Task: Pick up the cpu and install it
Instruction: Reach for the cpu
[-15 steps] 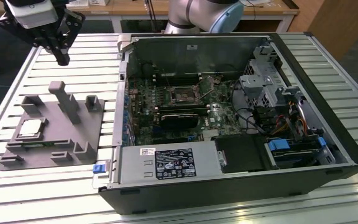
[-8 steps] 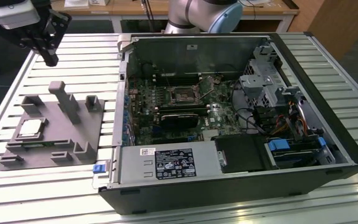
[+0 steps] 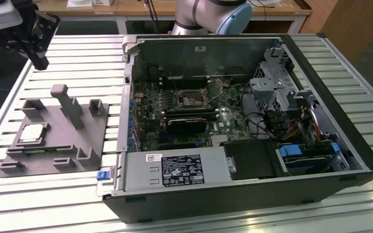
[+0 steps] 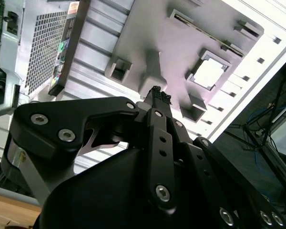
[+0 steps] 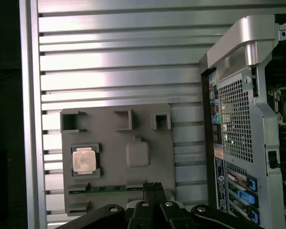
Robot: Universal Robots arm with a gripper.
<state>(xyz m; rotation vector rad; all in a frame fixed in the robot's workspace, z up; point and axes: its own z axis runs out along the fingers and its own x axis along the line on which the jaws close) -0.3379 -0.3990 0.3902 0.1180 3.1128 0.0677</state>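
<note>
Fingers (image 5: 148, 192) of the pincer (image 5: 153, 186) were seen pressed together in both wrist views, with nothing gripped between them. In the exterior view the pincer (image 3: 41, 63) was held in the air over the slatted metal table (image 3: 76, 53), toward the exterior view's left, and no object was touched by it.

Nearest to it, a grey fixture plate (image 3: 99, 131) was laid flat on the table, set with upright blocks and open pockets. The cpu (image 3: 32, 134) was seated in a square pocket of that plate, on the side toward the exterior view's left, with its pale silver top turned upward. The same chip was shown in the first wrist view (image 5: 84, 160) and in the second wrist view (image 4: 209, 74), well apart from the fingertips in each. A tall grey post (image 3: 66, 104) was raised from the plate near its middle.

Just beside the plate, on the exterior view's right, an open computer case (image 3: 238, 199) was laid on its side. Its motherboard (image 3: 173, 111) was exposed, and a square black-framed socket (image 3: 192, 99) was seen near the middle of the board. A labelled power supply (image 3: 173, 170) was mounted along the near edge of the case. Behind the case, the grey and blue arm base (image 3: 215, 14) was seen.
</note>
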